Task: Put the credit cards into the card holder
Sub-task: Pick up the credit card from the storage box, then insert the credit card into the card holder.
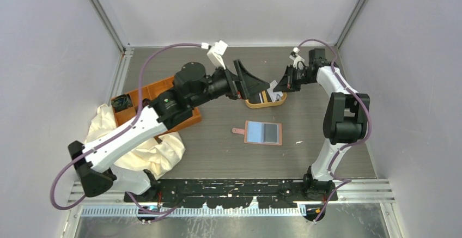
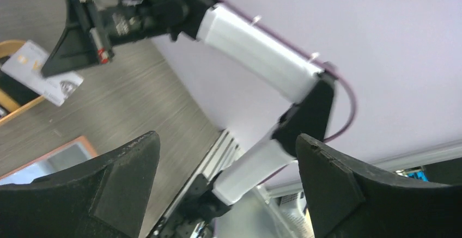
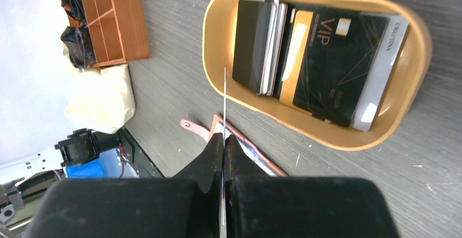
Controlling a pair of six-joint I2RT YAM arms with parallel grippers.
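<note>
The right gripper [image 3: 224,140] is shut tight on one white card [image 2: 39,72] — it pinches the card by its edge, up in the air over the rim of the oval tray [image 3: 210,42]. The other credit cards [image 3: 327,58] lie stacked inside that tray. They are mostly black, and one has a gold stripe. The left gripper [image 2: 226,142] is wide open with nothing between its fingers, high above the table. The card holder [image 1: 263,133] lies open and flat on the tabletop [image 1: 218,151], blue pockets up. From the card holder, the oval tray is at 12 o'clock, the orange box tray [image 1: 158,99] at 9 o'clock — and a cream cloth [image 1: 136,148] at 8 o'clock.
</note>
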